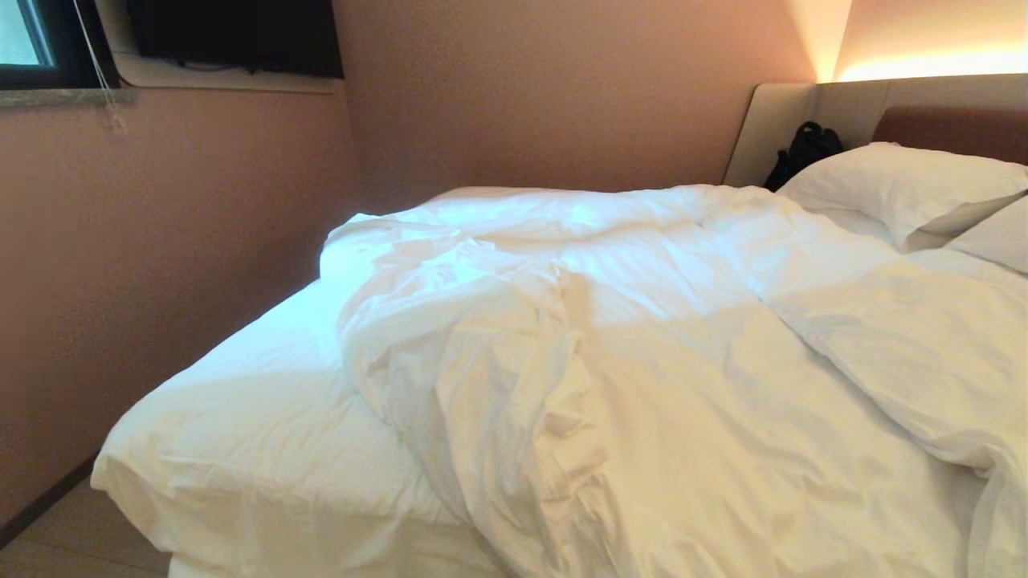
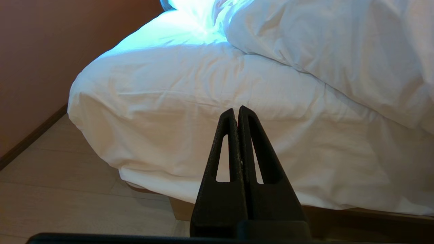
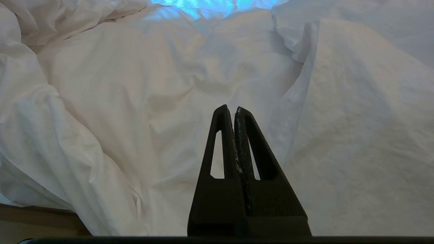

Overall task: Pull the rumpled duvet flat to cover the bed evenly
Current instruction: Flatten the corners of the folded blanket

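The left gripper [image 2: 237, 110] has its two black fingers pressed together with nothing between them, and it hangs short of the near corner of the bed [image 2: 162, 112], pointing at the sheeted side of the mattress just above the tan base and the pale floor [image 2: 61, 189]. The right gripper [image 3: 230, 110] is likewise pinched closed and empty — it points at the creased cover of the duvet [image 3: 142, 101], where the fabric spills over the bed's near edge, without touching it. Neither gripper shows in the head view. Seen from there, the duvet [image 1: 642, 345] lies bunched in thick folds toward the right and middle of the bed [image 1: 257, 417], leaving the left foot corner bare down to the fitted sheet; one ridge of it runs diagonally from the far side toward the near edge. At the head end two white pillows [image 1: 907, 189] rest against the padded headboard [image 1: 948, 100], and a black bag [image 1: 803, 152] sits in the far corner beside them — the pinkish wall [image 1: 161, 241] runs close along the bed's left side.
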### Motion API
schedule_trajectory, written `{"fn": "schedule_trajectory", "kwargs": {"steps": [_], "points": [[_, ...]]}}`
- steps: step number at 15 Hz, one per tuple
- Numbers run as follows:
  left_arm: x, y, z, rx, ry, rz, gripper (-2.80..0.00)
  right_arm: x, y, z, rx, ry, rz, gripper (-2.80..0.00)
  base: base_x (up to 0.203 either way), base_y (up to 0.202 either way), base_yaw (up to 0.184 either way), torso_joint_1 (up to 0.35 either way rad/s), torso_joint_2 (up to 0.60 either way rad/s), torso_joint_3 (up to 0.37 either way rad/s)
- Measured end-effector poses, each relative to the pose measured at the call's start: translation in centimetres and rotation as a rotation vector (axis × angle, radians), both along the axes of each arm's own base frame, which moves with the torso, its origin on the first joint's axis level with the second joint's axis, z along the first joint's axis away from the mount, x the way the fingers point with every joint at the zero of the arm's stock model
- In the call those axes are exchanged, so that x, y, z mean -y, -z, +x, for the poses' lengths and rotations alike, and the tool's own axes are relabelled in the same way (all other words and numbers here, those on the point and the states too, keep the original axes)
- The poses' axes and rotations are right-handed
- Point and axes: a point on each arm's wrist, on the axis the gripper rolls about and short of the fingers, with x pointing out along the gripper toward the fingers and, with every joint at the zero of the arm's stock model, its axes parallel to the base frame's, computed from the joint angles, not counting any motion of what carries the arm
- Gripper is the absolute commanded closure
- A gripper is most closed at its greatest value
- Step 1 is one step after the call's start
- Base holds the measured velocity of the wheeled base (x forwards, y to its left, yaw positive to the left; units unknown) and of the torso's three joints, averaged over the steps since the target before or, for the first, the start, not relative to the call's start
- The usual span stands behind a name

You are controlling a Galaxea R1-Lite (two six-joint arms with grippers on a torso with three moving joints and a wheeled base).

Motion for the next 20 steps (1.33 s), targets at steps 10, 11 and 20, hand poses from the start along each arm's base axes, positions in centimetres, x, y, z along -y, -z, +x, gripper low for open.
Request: {"fn": "schedule_trajectory", "kwargs": {"steps": [10, 11, 20], "points": [[0.00, 0.00, 0.00, 0.000, 0.000, 0.000, 0.00, 0.00, 0.00, 0.00, 0.000, 0.000, 0.000, 0.00, 0.000, 0.000, 0.000, 0.000, 0.00, 0.000], [0.00, 0.00, 0.00, 0.000, 0.000, 0.000, 0.00, 0.00, 0.00, 0.00, 0.000, 0.000, 0.000, 0.00, 0.000, 0.000, 0.000, 0.000, 0.00, 0.000], [0.00, -0.01, 0.00, 0.001, 0.000, 0.000, 0.00, 0.00, 0.00, 0.00, 0.000, 0.000, 0.000, 0.00, 0.000, 0.000, 0.000, 0.000, 0.00, 0.000]]}}
